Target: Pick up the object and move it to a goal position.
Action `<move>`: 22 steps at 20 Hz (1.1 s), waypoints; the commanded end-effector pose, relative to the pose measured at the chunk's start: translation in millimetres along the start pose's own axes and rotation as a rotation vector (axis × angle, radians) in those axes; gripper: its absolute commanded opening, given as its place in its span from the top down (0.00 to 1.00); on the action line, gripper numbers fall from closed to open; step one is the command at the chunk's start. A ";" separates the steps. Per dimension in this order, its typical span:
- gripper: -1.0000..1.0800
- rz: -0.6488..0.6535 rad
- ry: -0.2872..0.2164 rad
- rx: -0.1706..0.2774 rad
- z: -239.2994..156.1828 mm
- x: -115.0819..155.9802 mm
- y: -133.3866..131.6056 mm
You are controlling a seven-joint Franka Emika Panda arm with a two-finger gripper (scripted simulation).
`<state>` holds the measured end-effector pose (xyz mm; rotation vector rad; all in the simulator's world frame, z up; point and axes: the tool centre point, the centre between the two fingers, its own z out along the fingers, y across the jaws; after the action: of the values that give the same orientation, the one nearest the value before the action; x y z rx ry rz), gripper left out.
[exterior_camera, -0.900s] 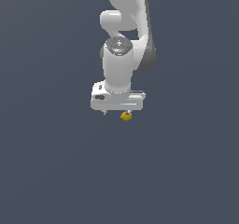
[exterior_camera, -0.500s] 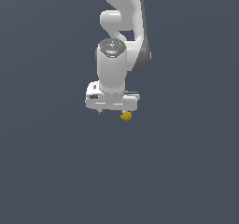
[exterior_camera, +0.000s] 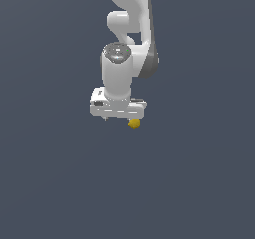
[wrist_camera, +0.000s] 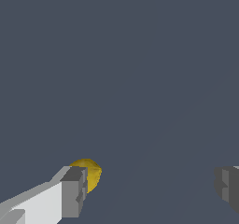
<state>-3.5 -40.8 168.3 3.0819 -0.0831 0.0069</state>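
The object [exterior_camera: 134,124] is a tiny yellow-orange lump, seen in the exterior view just under the white gripper [exterior_camera: 119,116], toward the exterior view's right end of the hand. In the wrist view the object [wrist_camera: 89,172] peeks out from behind one grey fingertip [wrist_camera: 73,191], which hides part of it. The other fingertip [wrist_camera: 228,185] stands far off across a wide gap. The gripper [wrist_camera: 151,188] is open and nothing is held between its fingers. Whether the near fingertip touches the lump cannot be told.
A plain dark grey surface fills both views. The white arm [exterior_camera: 130,29] rises above the gripper toward the top of the exterior view. No other objects, containers or edges show.
The gripper and wrist have shifted a little toward the exterior view's left and slightly down. The object has stayed where it was.
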 end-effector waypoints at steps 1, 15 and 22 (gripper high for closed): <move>0.04 0.016 -0.001 0.003 3.5 -2.1 -3.6; 0.04 0.249 -0.007 0.036 46.4 -34.9 -47.2; 0.04 0.389 -0.014 0.049 69.2 -57.6 -68.5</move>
<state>-52.9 22.7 99.3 3.0651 -0.6432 0.0043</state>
